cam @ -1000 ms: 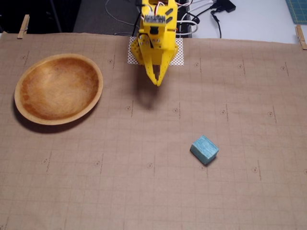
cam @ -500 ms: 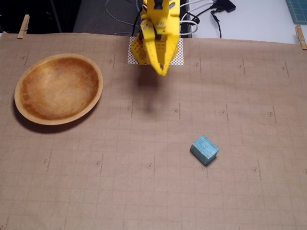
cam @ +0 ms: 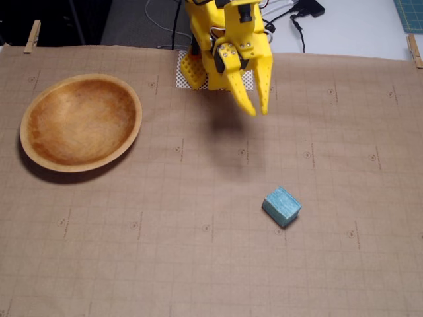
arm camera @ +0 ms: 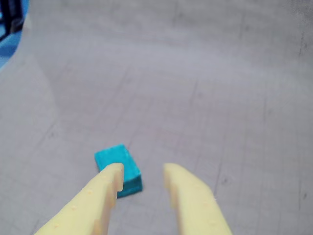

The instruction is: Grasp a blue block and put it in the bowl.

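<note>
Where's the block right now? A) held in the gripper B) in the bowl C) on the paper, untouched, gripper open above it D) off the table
C: in the fixed view the block lies on the brown paper, clear of the empty bowl, and the gripper hangs in the air with its fingers spread and nothing between them.

This looks like a hobbyist's workbench: brown gridded paper point(cam: 198, 264) is clipped over the table with wooden clothespins point(cam: 32, 36), a yellow 3D-printed robot arm point(cam: 221, 39) stands at the far edge, with loose black and white cables point(cam: 291, 16) and a cutting mat's corner point(cam: 410, 13) behind it.
</note>
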`<state>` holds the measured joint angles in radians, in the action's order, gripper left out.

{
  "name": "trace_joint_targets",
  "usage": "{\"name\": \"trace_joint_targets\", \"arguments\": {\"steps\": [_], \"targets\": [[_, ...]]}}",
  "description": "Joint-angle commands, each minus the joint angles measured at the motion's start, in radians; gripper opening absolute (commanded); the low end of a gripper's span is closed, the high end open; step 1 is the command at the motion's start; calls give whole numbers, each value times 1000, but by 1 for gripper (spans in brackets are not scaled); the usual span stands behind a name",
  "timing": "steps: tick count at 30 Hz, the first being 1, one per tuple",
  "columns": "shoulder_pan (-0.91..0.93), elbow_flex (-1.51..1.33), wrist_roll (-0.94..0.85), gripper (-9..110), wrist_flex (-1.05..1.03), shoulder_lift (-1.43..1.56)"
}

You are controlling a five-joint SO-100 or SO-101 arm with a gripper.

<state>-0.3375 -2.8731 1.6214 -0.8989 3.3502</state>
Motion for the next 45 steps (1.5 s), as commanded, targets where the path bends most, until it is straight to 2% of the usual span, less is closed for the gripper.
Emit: {"name": "trace_joint_targets", "arguments": {"steps": [1, 12, 22, 32, 45], "targets": [[-6, 41, 8, 20, 34, -103], [-9, 209, -8, 42, 23, -499], [-95, 225, -28, 47, 58, -663], [-147, 61, -31, 47, 426, -793], [-155, 48, -17, 47, 848, -1173]]}}
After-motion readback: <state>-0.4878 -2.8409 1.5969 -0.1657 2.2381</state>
